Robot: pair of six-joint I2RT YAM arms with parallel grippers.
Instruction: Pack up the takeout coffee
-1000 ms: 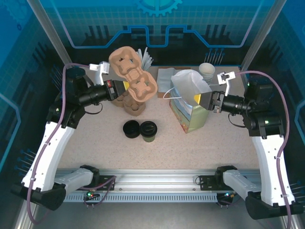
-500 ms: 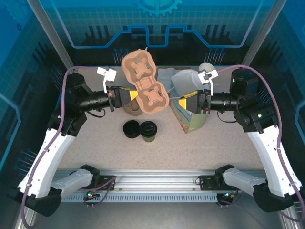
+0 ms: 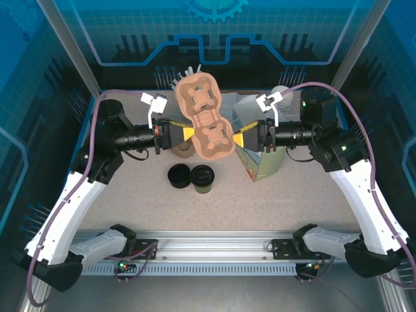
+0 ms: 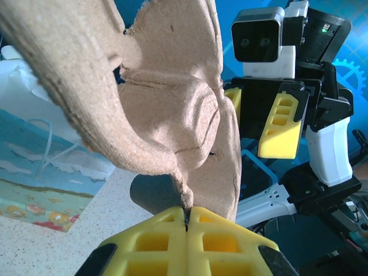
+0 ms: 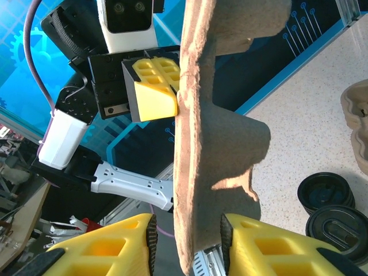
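Left gripper (image 3: 184, 135): clamped tight on one edge of the cup carrier (image 3: 207, 123).
Right gripper (image 3: 242, 138): partly open, straddling the cup carrier's opposite edge.
Takeout coffee (image 3: 203, 178): lidded, upright on the table (image 3: 292, 195), nearer the arm bases than the cup carrier, clear of both grippers.

A robotics lab cell is showing here — blue circuit-printed panels (image 3: 214, 32) are walling in a speckled tabletop (image 3: 279, 201), aluminium posts (image 3: 68, 45) are framing it, white robot arms (image 3: 68, 208) are sitting on a metal rail (image 3: 214, 247).
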